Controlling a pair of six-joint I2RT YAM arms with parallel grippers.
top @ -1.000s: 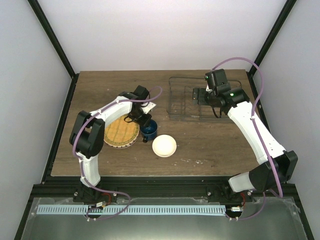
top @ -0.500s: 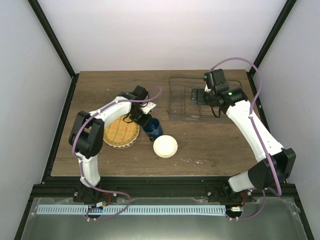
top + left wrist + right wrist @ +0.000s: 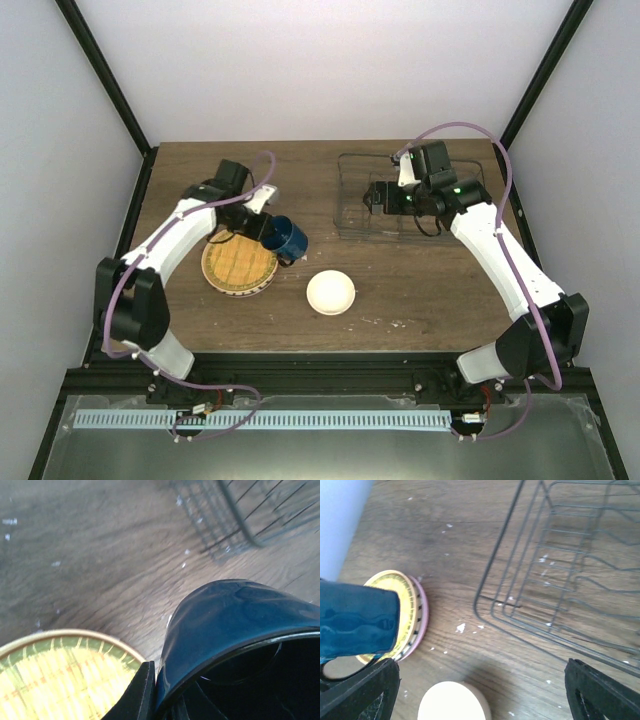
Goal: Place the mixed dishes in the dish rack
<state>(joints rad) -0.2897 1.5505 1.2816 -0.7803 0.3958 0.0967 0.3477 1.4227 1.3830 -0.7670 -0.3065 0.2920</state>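
Observation:
My left gripper (image 3: 268,228) is shut on the rim of the dark blue mug (image 3: 289,238) and holds it tilted in the air over the right edge of the plate stack. In the left wrist view one finger (image 3: 141,691) presses the mug's (image 3: 235,625) outer wall. The yellow-orange grid plate (image 3: 240,265) lies on top of the stack, with the striped plate (image 3: 418,611) and the pink plate (image 3: 423,617) under it. The small cream bowl (image 3: 330,292) sits on the table. My right gripper (image 3: 383,196) is open and empty above the left part of the wire dish rack (image 3: 352,222).
The wooden table (image 3: 420,290) ends at a black frame on every side but the far one. In the right wrist view the rack's near corner (image 3: 492,607) is at the right, the bowl (image 3: 452,702) at the bottom and the held mug (image 3: 357,620) at the left.
My left gripper has lifted the mug off the table and carried it up and to the left. My right gripper has moved left over the rack.

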